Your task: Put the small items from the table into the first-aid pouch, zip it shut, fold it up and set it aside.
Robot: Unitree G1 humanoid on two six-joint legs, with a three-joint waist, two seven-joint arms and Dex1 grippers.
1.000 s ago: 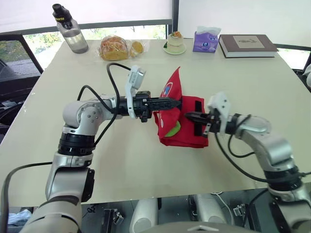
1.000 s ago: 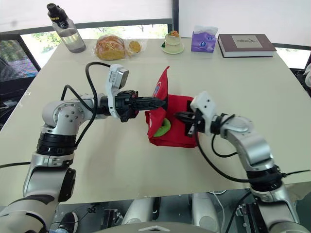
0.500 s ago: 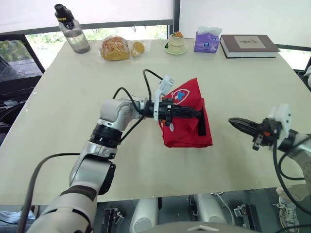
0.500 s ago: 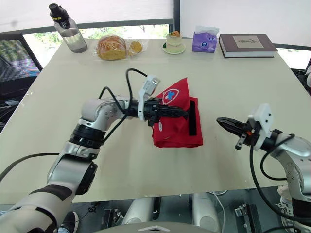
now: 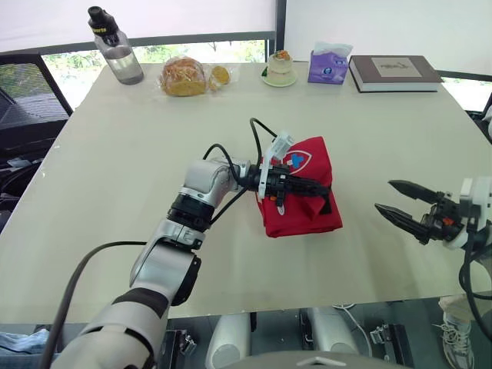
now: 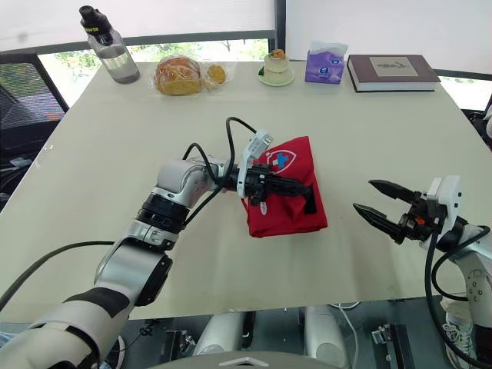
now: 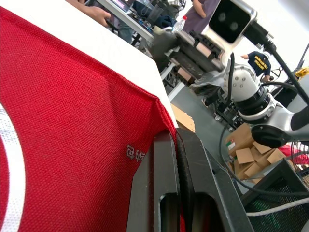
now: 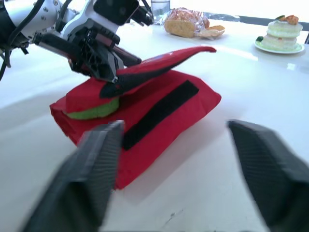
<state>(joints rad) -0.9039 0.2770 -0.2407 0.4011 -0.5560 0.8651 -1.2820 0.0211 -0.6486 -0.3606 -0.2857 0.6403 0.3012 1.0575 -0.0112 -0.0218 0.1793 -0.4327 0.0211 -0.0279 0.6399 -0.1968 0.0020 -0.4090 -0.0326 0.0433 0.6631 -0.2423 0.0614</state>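
A pale beige desk (image 5: 115,169) is seen, with 5 things ranged along its far edge: a clear water bottle (image 5: 115,48) at the far left, bagged bread (image 5: 183,75) beside it, a small cake on a plate (image 5: 278,68) near the middle, a purple tissue pack (image 5: 326,64), and a closed book (image 5: 393,71) at the far right. A red first-aid pouch (image 5: 304,196) is laid near the desk's middle, well apart from that row

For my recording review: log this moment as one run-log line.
phase: folding | left end effector: shut on first-aid pouch flap | right end effector: open, clear of pouch
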